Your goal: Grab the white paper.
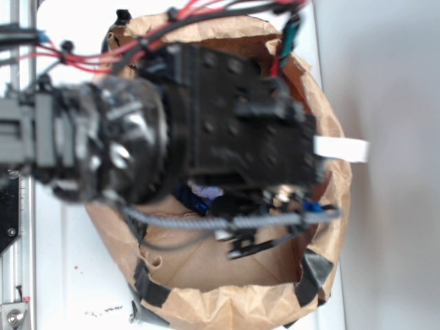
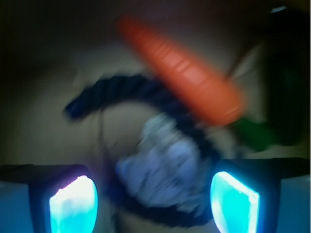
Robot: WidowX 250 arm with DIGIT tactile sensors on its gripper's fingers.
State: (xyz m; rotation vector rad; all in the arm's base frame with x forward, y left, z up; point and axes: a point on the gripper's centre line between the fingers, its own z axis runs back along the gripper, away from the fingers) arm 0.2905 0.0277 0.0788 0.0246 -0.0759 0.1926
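Right now my claw (image 2: 154,194) is spread wide, and the white paper (image 2: 160,165) lies between my fingertips (image 2: 74,201), below the orange carrot (image 2: 182,73).

A smooth white worktop (image 1: 75,275) is lying under bright even light, meeting a pale grey surface (image 1: 392,240) along its right edge.

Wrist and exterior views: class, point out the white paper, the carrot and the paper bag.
white paper (image 2: 163,167), wrist view, crumpled middle.
carrot (image 2: 187,75), wrist view, orange body.
paper bag (image 1: 227,302), exterior view, near rim.
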